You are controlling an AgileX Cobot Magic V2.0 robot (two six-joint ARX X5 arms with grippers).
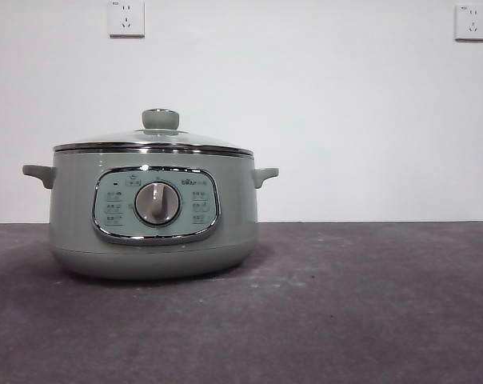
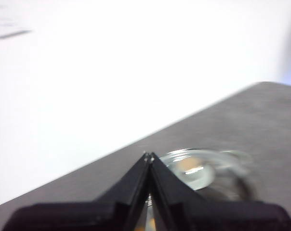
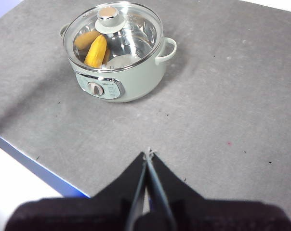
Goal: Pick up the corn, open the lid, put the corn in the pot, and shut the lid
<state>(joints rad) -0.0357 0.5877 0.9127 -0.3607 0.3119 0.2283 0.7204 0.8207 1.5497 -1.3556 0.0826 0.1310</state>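
**A:** Where is the corn now?

**B:** In my right wrist view I see the corn [image 3: 96, 51] already inside the pot [image 3: 136, 79], in the upper left of the frame, under the glass. The lid [image 3: 131, 29] sits flat on the rim. In the front view the pot [image 1: 73, 208] is left of centre and the lid [image 1: 160, 138] looks level on it.

**A:** And the grippers?

**B:** The right gripper [image 3: 148, 153] is near the bottom centre of its frame, well apart from the pot, jaws together and holding nothing. The left gripper [image 2: 148, 155] has its jaws together too, and it is empty. Its picture is blurred, with the lid [image 2: 203, 168] just beside the tips.

**A:** What is left?

**B:** I judge the task nearly done. I would only draw both arms away slowly and upward, so nothing knocks the knob or shifts the lid.
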